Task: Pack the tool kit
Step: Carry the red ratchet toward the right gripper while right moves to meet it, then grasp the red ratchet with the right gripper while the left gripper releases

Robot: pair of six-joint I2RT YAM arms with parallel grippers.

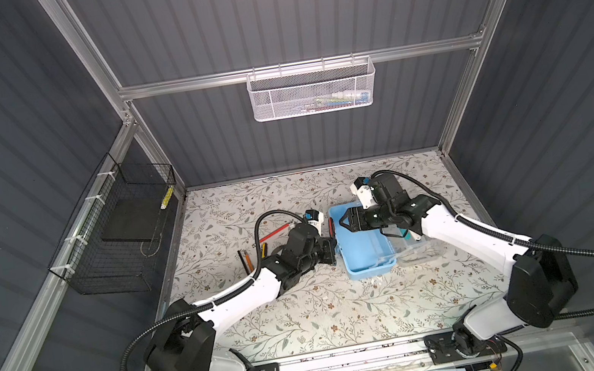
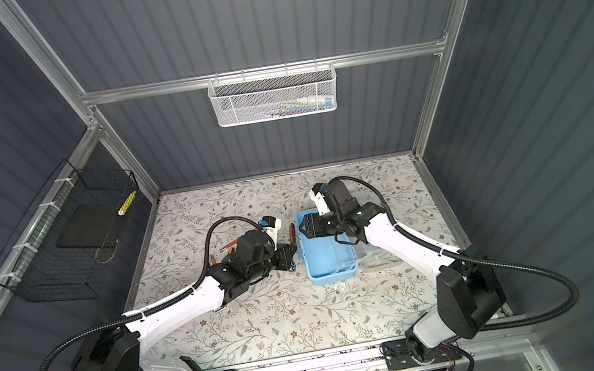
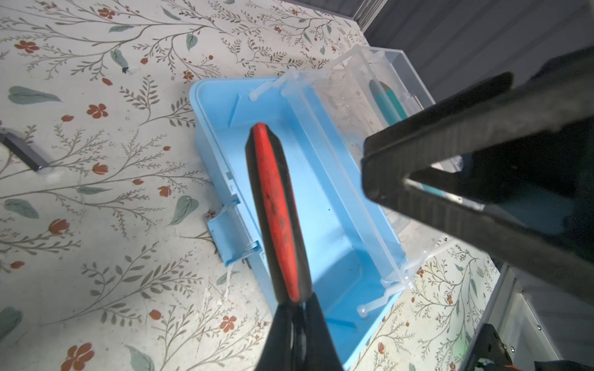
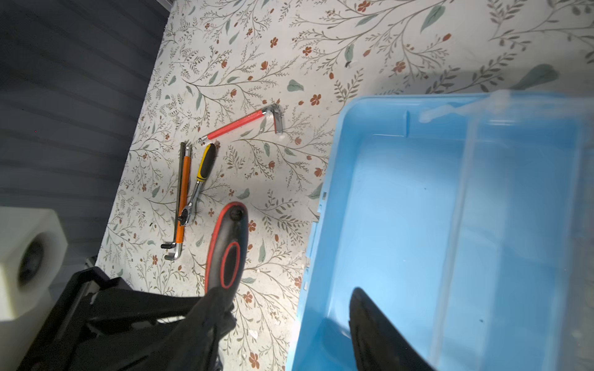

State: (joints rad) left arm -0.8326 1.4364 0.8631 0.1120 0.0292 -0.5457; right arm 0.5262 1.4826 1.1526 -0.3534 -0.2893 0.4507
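Note:
The tool kit (image 1: 361, 252) (image 2: 326, 261) is a light-blue box lying open in the middle of the table. Its clear lid (image 1: 417, 252) (image 3: 353, 80) is folded out flat on the right. My left gripper (image 1: 330, 247) (image 3: 297, 305) is shut on a red-and-black tool handle (image 3: 276, 208) (image 4: 226, 253), held just beside the box's left wall. My right gripper (image 1: 345, 223) (image 4: 287, 295) is open at the box's far left corner. Both of its fingers (image 4: 376, 324) are in the air, higher than the box (image 4: 418, 208).
A red hex key (image 4: 241, 123), an orange hex key (image 4: 183, 192) and a yellow-handled ratchet (image 4: 201, 180) lie on the table left of the box. A white mesh basket (image 1: 313, 90) hangs on the back wall. A black wire basket (image 1: 115, 237) hangs on the left wall.

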